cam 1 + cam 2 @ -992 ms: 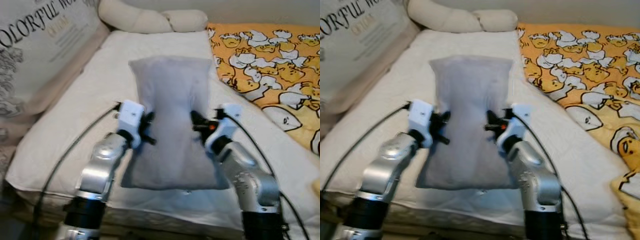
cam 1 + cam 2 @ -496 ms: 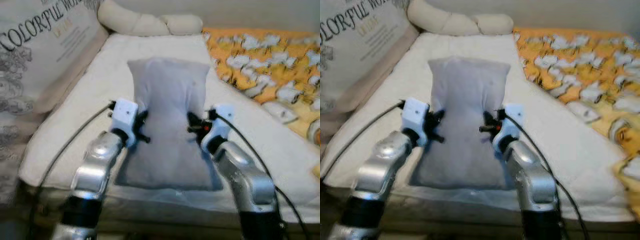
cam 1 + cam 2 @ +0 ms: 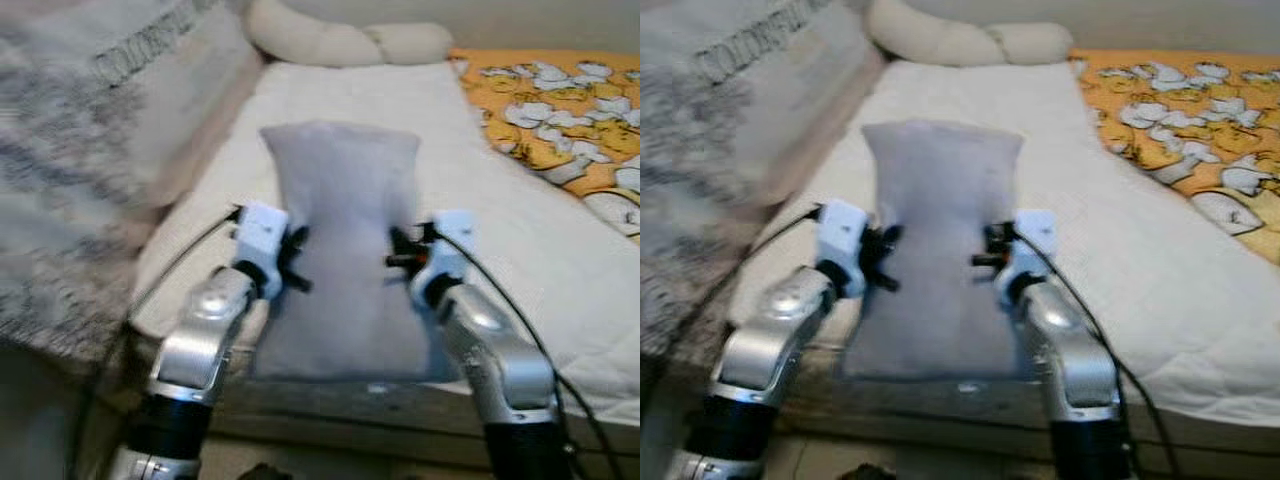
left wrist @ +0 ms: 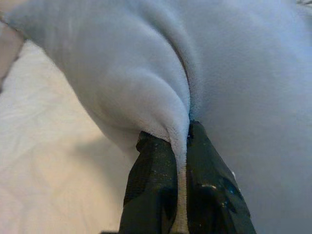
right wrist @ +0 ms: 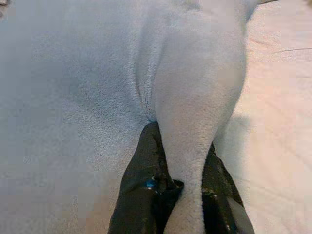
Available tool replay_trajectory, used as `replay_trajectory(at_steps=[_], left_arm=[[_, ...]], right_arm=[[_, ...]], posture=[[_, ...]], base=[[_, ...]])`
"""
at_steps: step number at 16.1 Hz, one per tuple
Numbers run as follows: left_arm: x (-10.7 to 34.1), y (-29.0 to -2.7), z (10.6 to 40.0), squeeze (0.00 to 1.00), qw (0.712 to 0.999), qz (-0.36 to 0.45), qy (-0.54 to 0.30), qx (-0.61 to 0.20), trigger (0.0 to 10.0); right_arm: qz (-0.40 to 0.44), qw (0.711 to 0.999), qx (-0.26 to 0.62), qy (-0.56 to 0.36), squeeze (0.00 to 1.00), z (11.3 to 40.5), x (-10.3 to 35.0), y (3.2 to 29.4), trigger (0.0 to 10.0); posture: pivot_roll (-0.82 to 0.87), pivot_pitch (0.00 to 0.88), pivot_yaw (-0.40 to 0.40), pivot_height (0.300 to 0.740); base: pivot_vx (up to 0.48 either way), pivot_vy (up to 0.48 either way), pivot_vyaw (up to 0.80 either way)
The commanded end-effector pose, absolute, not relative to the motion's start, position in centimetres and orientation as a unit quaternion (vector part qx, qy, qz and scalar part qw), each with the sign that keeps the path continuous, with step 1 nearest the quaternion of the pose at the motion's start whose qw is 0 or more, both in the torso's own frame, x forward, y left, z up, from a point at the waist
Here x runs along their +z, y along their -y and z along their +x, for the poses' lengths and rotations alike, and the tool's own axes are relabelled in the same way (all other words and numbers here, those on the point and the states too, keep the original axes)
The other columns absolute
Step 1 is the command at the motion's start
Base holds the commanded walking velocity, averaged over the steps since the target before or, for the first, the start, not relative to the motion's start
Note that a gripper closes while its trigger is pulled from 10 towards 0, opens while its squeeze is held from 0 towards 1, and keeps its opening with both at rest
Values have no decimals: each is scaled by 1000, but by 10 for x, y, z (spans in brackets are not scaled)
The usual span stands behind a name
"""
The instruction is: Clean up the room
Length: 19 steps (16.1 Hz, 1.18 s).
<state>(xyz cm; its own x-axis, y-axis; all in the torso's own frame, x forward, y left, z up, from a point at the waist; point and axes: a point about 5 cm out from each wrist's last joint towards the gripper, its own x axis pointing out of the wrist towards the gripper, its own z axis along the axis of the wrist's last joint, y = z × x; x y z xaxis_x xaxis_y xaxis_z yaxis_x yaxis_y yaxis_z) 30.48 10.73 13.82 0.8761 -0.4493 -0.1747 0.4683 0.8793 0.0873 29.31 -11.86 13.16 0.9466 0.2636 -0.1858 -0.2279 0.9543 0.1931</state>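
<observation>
- We saw a soft pale grey rectangular pillow (image 3: 343, 245) in the middle of the frame, held lengthwise above a bed with a cream quilted mattress cover (image 3: 520, 240); its near end reached the bed's front edge.
- Our left tool (image 3: 293, 262) was at the pillow's left edge, and in the left wrist view its two black fingers (image 4: 156, 195) were pinched tight on a fold of the grey fabric (image 4: 146, 92).
- Our right tool (image 3: 398, 255) was at the pillow's right edge; in the right wrist view its fingers (image 5: 146, 190) were likewise clamped on a thick fold of the pillow (image 5: 195, 97).
- Both silver arms reached up from the lower part of the frame, one on each side of the pillow.
- A long cream bolster (image 3: 345, 42) lay across the top of the frame at the head of the bed.
- An orange blanket with white and yellow cartoon figures (image 3: 560, 110) covered the upper right.
- A large grey-and-beige printed cushion (image 3: 90, 150), blurred, filled the upper left.
</observation>
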Motion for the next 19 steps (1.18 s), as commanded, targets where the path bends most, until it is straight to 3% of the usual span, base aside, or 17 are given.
replay_trajectory(at_steps=[1, 4, 8, 12, 19], left_arm=[[145, -114, 307, 0, 969, 73, -64, -226, 10000], [144, -115, 306, 0, 970, 73, -66, -224, 10000], [144, -118, 305, 0, 969, 78, -67, -223, 10000], [146, -118, 306, 0, 970, 79, -65, -221, 10000], [151, -118, 307, 0, 973, 68, -48, -217, 10000]], right_arm=[[117, 979, 140, -96, 0, 292, 137, 115, 10000], [188, 967, 130, -108, 0, 289, 138, 116, 10000], [132, 982, 112, -76, 0, 293, 142, 120, 10000], [156, 976, 130, -72, 0, 292, 142, 116, 10000], [172, 970, 149, -89, 0, 287, 135, 112, 10000]], posture=[[-92, 0, 35, 740], [-91, 0, 35, 740], [-82, 0, 28, 740], [-78, 0, 27, 740], [-82, 0, 32, 740]], base=[[0, 334, 0], [0, 336, 0], [0, 329, 0], [0, 324, 0], [0, 0, 0]])
